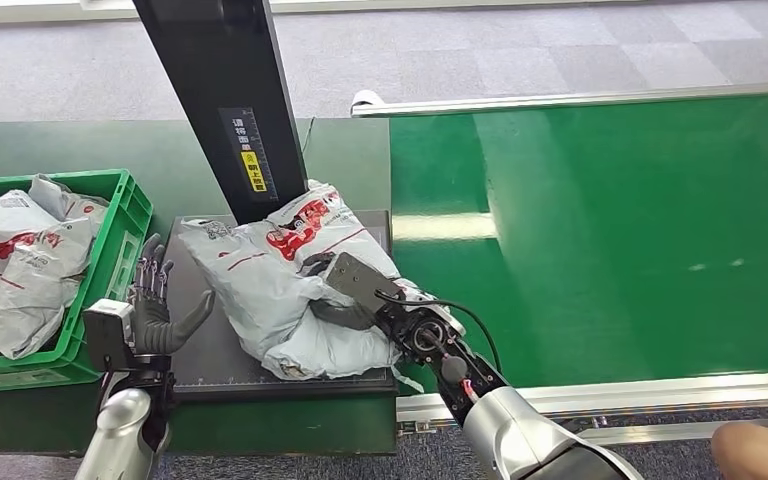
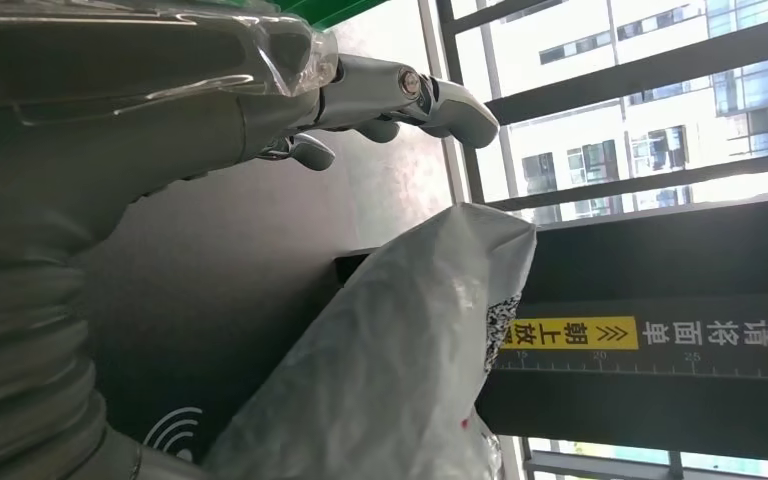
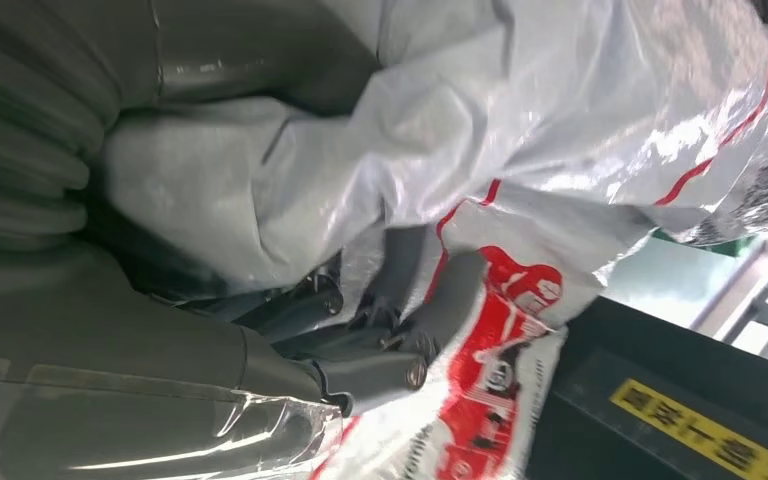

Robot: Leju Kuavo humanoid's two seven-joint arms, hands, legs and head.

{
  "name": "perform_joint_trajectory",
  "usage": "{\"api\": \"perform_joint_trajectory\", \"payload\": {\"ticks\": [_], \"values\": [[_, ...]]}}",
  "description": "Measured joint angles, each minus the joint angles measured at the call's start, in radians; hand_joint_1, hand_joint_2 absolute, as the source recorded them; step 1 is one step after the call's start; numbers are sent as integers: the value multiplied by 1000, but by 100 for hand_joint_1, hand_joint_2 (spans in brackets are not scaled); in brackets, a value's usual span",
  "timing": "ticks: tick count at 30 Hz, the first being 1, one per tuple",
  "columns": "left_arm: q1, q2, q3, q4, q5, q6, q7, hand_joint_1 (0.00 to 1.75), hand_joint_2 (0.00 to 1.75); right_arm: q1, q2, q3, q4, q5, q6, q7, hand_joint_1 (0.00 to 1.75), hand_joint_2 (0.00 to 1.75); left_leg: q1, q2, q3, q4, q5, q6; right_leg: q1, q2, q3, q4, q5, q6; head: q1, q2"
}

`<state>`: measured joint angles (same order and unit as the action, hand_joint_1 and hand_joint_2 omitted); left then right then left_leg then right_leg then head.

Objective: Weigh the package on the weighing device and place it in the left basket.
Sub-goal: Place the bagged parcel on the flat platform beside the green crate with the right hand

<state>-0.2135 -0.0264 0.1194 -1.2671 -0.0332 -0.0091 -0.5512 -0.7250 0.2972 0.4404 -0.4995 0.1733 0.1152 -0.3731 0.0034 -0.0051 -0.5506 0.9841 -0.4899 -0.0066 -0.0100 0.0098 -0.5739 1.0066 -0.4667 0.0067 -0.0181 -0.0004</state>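
Note:
A white-grey plastic package point(image 1: 270, 275) with red print lies on the black weighing platform point(image 1: 215, 360), under the black post. My right hand point(image 1: 352, 292) lies on the package's right side and grips a fold of it. In the right wrist view the dark fingers point(image 3: 440, 300) dig into the package point(image 3: 580, 130). My left hand point(image 1: 157, 300) hovers over the platform's left edge with fingers spread, holding nothing, a little apart from the package. The left wrist view shows its fingers point(image 2: 400, 95) apart and the package point(image 2: 410, 340) beyond them.
A green basket point(image 1: 120, 190) with similar packages inside stands left of the platform, close to my left hand. The black post point(image 1: 230, 100) rises behind the package. A green conveyor belt point(image 1: 610, 230) runs on the right. Part of a person point(image 1: 755, 450) shows at the bottom right.

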Motion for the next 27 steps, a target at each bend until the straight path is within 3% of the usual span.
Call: {"api": "perform_joint_trajectory", "payload": {"ticks": [9, 27], "values": [[-12, 7, 0, 17, -26, 35, 0, 0, 175, -1, -1, -23, 24, -11, -3, -23, 0, 175, 0, 0, 0, 0, 0, 0, 0, 0, 0, 0, 0, 0, 0, 0], [-33, 42, 18, -11, -229, 146, 5, 0, 175, 25, -8, -51, 18, -16, 6, -81, 0, 175, 0, 0, 0, 0, 0, 0, 0, 0, 0, 0, 0, 0, 0, 0]]}}
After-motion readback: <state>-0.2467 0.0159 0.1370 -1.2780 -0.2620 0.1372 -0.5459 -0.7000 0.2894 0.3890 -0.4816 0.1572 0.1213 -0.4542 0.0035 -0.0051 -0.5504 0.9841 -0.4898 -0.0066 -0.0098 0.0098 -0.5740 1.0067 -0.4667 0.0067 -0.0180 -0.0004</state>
